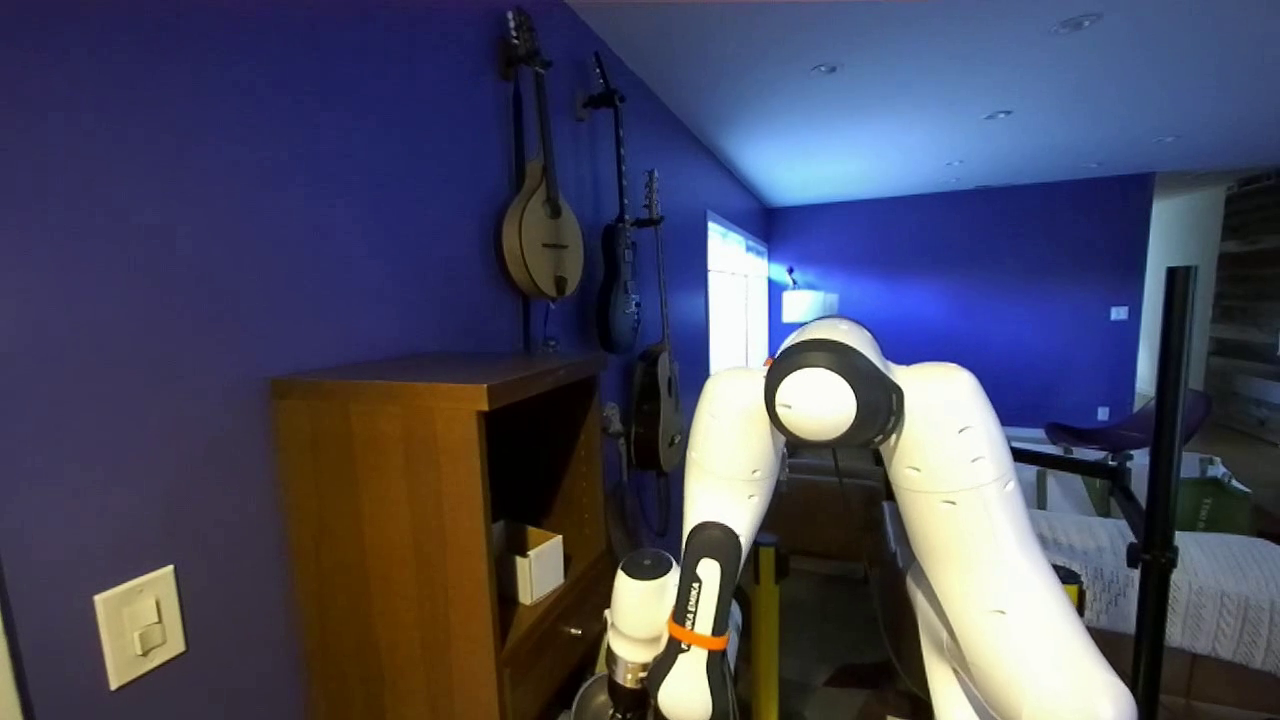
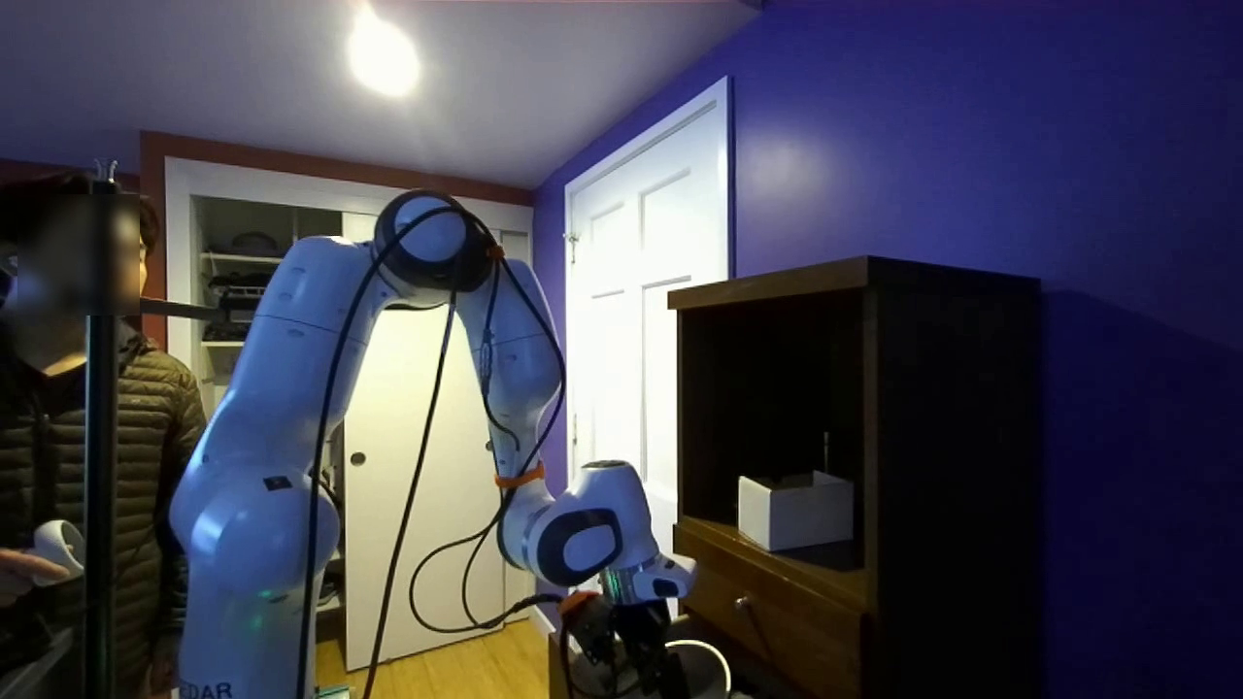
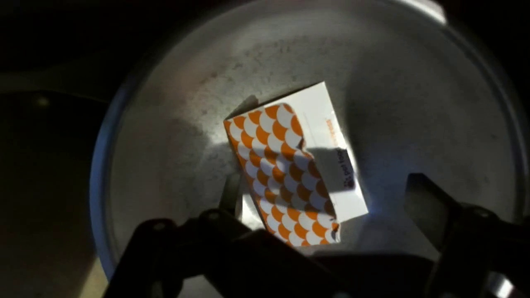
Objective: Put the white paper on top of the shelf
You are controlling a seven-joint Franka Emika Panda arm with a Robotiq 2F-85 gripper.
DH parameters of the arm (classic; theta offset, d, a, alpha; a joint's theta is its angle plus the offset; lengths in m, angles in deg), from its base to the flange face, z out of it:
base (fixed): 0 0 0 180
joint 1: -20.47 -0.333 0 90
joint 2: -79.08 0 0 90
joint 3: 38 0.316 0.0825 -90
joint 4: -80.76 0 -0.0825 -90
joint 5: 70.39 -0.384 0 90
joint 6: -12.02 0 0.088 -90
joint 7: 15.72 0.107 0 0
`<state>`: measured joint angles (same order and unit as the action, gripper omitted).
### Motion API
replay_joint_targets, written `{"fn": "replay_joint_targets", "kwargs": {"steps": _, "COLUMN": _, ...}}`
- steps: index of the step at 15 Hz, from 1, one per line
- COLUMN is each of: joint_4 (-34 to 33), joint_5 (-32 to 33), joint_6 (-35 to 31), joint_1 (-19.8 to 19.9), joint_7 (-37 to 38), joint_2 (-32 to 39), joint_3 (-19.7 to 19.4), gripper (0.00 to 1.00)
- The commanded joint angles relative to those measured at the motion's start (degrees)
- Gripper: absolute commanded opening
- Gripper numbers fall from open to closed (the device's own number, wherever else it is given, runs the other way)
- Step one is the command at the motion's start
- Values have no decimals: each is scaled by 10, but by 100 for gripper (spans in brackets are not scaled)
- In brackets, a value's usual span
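Shelf (image 1: 400, 530), brown-topped, stands beside a blue wall (image 1: 250, 190).

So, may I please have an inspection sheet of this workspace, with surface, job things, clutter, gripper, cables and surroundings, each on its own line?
Surface: a round metal vessel bears the paper.
Paper: white, with an orange-and-white scale pattern on one part; looks folded; not yet on the shelf.
Shelf: brown wood, flat top, open compartment.
Clutter: white box inside that compartment.
Gripper: open, pointing into the vessel; contact with the paper cannot be told.
Cables: black, running along the arm; slack loop near the gripper.
Surroundings: person holding a white controller; stringed instruments on the blue wall.
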<state>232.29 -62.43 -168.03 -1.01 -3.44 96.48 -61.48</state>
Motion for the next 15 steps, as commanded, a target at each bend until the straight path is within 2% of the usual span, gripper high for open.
{"fn": "replay_joint_targets", "kwargs": {"steps": 1, "joint_4": -4, "joint_5": -16, "joint_6": -39, "joint_1": -49, "joint_7": 10, "joint_2": 41, "joint_3": -21, "gripper": 99}}
{"fn": "replay_joint_targets", "kwargs": {"steps": 2, "joint_4": -4, "joint_5": -24, "joint_6": -54, "joint_1": -58, "joint_7": 5, "joint_2": 51, "joint_3": -23, "gripper": 78}}
{"fn": "replay_joint_targets", "kwargs": {"steps": 4, "joint_4": -7, "joint_5": -53, "joint_6": -104, "joint_1": -88, "joint_7": -8, "joint_2": 76, "joint_3": -40, "gripper": 71}}
{"fn": "replay_joint_targets", "kwargs": {"steps": 6, "joint_4": -9, "joint_5": -108, "joint_6": -159, "joint_1": -117, "joint_7": -38, "joint_2": 104, "joint_3": -56, "gripper": 56}}
{"fn": "replay_joint_targets", "kwargs": {"steps": 10, "joint_4": -14, "joint_5": -229, "joint_6": -215, "joint_1": -144, "joint_7": -100, "joint_2": 138, "joint_3": -42, "gripper": 27}}
{"fn": "replay_joint_targets", "kwargs": {"steps": 13, "joint_4": -13, "joint_5": -296, "joint_6": -252, "joint_1": -165, "joint_7": -142, "joint_2": 145, "joint_3": -42, "gripper": 7}}
{"fn": "replay_joint_targets", "kwargs": {"steps": 15, "joint_4": -14, "joint_5": -339, "joint_6": -270, "joint_1": -182, "joint_7": -170, "joint_2": 144, "joint_3": -47, "gripper": 0}}
